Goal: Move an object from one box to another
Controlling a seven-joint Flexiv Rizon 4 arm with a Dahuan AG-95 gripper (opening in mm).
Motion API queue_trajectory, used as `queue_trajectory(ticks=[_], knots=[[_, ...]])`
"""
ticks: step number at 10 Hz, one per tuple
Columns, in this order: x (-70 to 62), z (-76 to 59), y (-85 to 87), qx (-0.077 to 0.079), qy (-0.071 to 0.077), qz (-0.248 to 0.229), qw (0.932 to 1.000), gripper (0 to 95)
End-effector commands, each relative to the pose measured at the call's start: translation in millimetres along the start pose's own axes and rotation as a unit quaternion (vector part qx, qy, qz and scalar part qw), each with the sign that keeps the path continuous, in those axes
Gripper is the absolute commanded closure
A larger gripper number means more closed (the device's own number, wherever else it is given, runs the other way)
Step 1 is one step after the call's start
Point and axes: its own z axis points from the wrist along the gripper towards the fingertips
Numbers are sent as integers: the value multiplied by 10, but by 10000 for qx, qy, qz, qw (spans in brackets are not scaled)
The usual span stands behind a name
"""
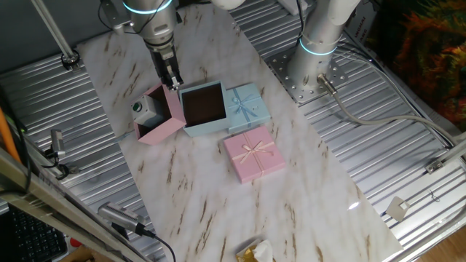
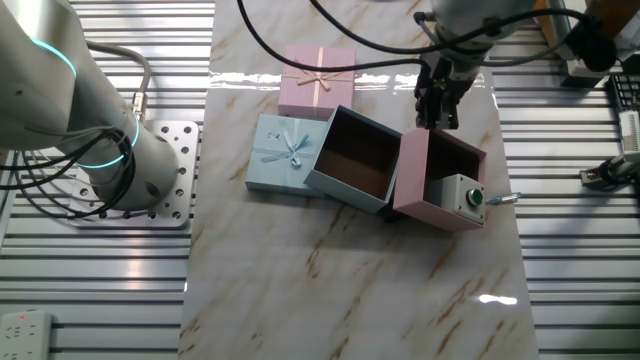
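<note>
The pink gift box (image 1: pixel 162 115) lies tipped on its side on the marble table (image 1: pixel 218 189), touching the upright light blue gift box (image 1: pixel 203 108). The small white object (image 2: pixel 461 197) sits inside the pink box. The hand (image 2: pixel 436 104) hovers just above the pink box's raised edge, fingers narrow, holding nothing.

White object (image 2: pixel 462 196) with green round part lying inside tipped pink box (image 2: pixel 438 180), which is leaning against upright, empty light blue box (image 2: pixel 352 160).
</note>
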Motion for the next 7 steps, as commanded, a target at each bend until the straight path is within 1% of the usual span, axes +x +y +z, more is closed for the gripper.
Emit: queue_trajectory(ticks=[1,5,7], knots=[[4,-3,-8,-14,-13,-45,10000,950],[-2,-12,-8,-10,-29,-168,9999,950],[1,-17,-16,-13,3,-241,9997,950]])
